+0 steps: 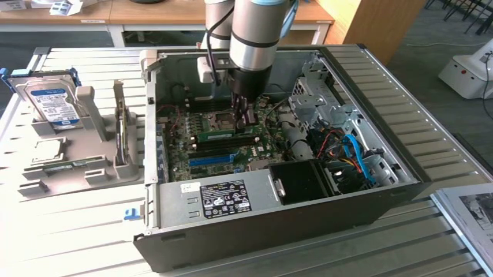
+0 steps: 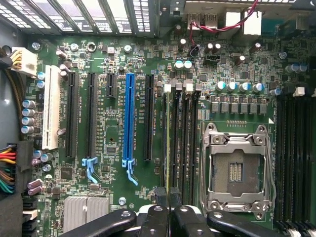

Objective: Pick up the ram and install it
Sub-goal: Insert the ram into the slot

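**Ram clamped over the memory slots**

In the exterior view the arm reaches down into the open computer case [image 1: 385,109], and the gripper [image 1: 245,118] stands low over the motherboard [image 1: 181,144]. The ram [image 1: 216,137] shows there as a narrow green stick running along the black memory slots [image 1: 223,145], a little above the blue slot [image 1: 209,159] in the picture.

In the wrist view the gripper [image 2: 169,196] has its two black fingertips pressed together on the ram [image 2: 168,143], which is seen edge-on as a thin pale line. This line lies along the memory slots [image 2: 182,133], between the blue slot [image 2: 130,118] and the empty processor socket [image 2: 237,170]. So the jaws are clenched on the ram (whether the stick sits fully down in its slot or is just over it, I cannot tell).

Outside the case, at the exterior view's left, a hard drive [image 1: 52,104] stands upright in a grey stand [image 1: 77,167].
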`<action>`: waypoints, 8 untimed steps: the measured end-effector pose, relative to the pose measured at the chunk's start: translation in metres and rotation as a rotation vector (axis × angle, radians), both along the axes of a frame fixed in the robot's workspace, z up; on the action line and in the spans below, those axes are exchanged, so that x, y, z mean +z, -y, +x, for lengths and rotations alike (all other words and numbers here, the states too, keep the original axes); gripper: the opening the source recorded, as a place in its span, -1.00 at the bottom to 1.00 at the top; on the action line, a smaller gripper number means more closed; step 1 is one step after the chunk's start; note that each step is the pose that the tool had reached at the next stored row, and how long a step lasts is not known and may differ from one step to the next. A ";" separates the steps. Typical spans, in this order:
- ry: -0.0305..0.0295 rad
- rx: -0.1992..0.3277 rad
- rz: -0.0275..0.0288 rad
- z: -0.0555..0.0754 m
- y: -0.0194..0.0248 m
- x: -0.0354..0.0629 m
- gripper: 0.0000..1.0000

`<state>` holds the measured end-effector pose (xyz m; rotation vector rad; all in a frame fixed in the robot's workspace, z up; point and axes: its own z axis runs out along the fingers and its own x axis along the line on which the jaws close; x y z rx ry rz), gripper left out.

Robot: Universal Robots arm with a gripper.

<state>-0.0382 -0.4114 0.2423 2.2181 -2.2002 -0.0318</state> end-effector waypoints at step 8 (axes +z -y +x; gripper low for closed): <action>0.0013 0.000 -0.0002 -0.001 0.0000 -0.0032 -0.77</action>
